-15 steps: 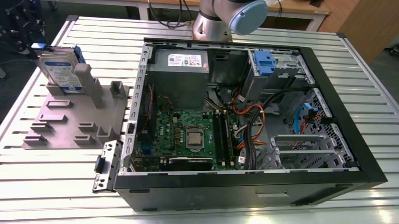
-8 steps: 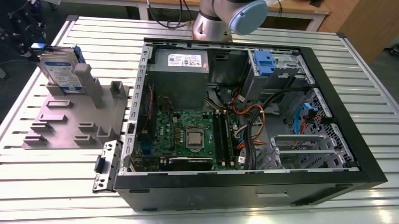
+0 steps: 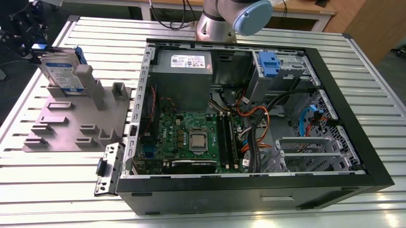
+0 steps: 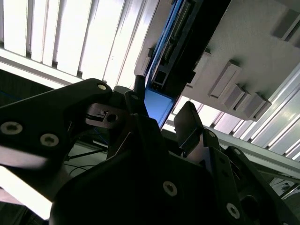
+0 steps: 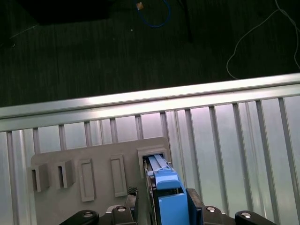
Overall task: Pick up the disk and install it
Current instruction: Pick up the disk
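Silver-and-blue, the disk stands upright in the grey fixture at the exterior view's upper left — likely stiff, dense, shock-sensitive (best held by its blue carrier edges) — jaws straddling it, whether clamped I cannot tell.

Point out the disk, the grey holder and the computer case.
disk [image 3: 60,71]: exterior view, on its labelled face.
holder [image 3: 68,119]: exterior view, on its flat grey base.
case [image 3: 241,188]: exterior view, on its black outer wall.
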`<state>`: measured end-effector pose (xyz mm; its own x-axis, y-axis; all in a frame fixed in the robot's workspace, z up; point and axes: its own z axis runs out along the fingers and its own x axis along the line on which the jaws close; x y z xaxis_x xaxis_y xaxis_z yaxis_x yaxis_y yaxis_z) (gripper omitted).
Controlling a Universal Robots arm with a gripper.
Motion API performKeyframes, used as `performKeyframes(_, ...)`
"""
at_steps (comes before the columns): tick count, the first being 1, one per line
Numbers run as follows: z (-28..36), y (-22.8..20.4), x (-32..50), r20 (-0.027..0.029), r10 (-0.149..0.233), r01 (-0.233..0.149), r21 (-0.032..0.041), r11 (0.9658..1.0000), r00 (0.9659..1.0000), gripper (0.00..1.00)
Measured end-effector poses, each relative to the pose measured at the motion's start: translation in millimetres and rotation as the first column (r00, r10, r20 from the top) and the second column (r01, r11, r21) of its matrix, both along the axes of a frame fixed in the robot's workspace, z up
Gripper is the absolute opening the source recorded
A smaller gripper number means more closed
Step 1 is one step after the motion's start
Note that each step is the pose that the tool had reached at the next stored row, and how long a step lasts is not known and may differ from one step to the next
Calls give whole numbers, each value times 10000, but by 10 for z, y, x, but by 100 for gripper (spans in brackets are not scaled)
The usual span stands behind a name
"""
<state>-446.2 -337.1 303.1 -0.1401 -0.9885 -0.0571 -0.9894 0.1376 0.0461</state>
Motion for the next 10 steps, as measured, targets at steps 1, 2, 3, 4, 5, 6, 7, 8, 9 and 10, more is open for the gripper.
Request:
performKeyframes(1, 0, 0, 0, 0, 0, 0, 0, 10000, 10000, 52)
performKeyframes(2, -3, 1, -2, 3, 0, 0, 2, 10000, 10000, 52)
performKeyframes(3, -5, 1, -3, 3, 0, 0, 2, 10000, 10000, 52)
performKeyframes(4, -6, 1, -4, 1, -1, 1, 1, 10000, 10000, 52)
performKeyframes(5, -8, 4, -5, 0, -1, 1, 1, 10000, 10000, 52)
performKeyframes(6, -11, 7, -6, 0, -2, 2, 0, 10000, 10000, 52)
performKeyframes(7, -15, 12, -6, 1, -2, 2, 1, 10000, 10000, 52)
performKeyframes(8, -19, 16, -6, 2, 0, 0, 1, 10000, 10000, 52)
performKeyframes(9, -23, 21, -7, 2, -1, 1, 1, 10000, 10000, 52)
performKeyframes(10, -27, 25, -7, 2, -1, 1, 1, 10000, 10000, 52)
